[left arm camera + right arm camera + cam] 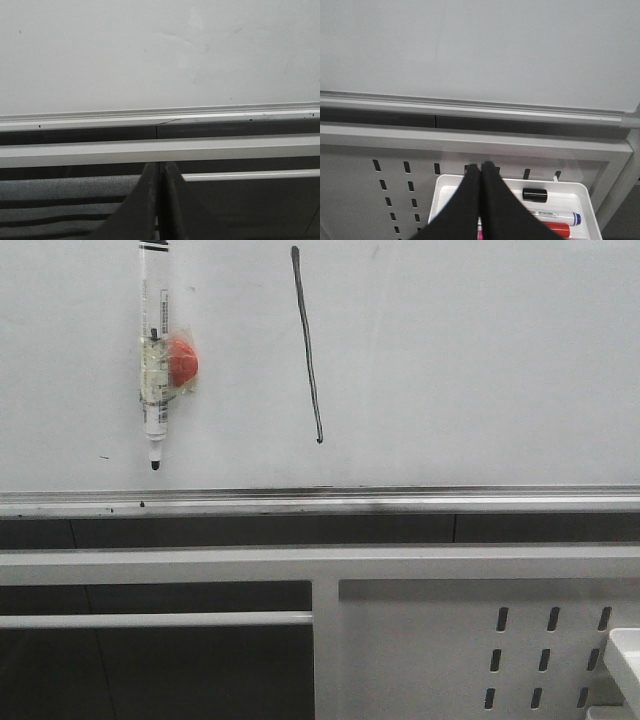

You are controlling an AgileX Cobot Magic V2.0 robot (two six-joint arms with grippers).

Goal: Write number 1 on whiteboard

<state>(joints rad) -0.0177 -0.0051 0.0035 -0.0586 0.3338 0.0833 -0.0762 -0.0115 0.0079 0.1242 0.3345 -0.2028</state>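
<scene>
The whiteboard (pixel 470 360) filled the upper part of the front view, with its rail (pixel 320 502) along the lower edge. The number 1 (pixel 307 345) stood on it as a thin black stroke — nearly upright, leaning a little, with a small hook at the bottom. Left of the stroke and well apart from it, a marker (pixel 154 355) hung tip down on the board, a red blob (pixel 181 360) taped beside its barrel.

The left hand (pixel 159 200) had its fingers pressed together, holding nothing, below the rail. The right hand (pixel 480 200) was likewise pressed together and held nothing — it sat over a white tray (pixel 580 192) holding a black cap (pixel 535 194), a blue-capped marker (pixel 555 216) and a red marker (pixel 559 229). The tray hung on a slotted panel (pixel 395 190).
</scene>
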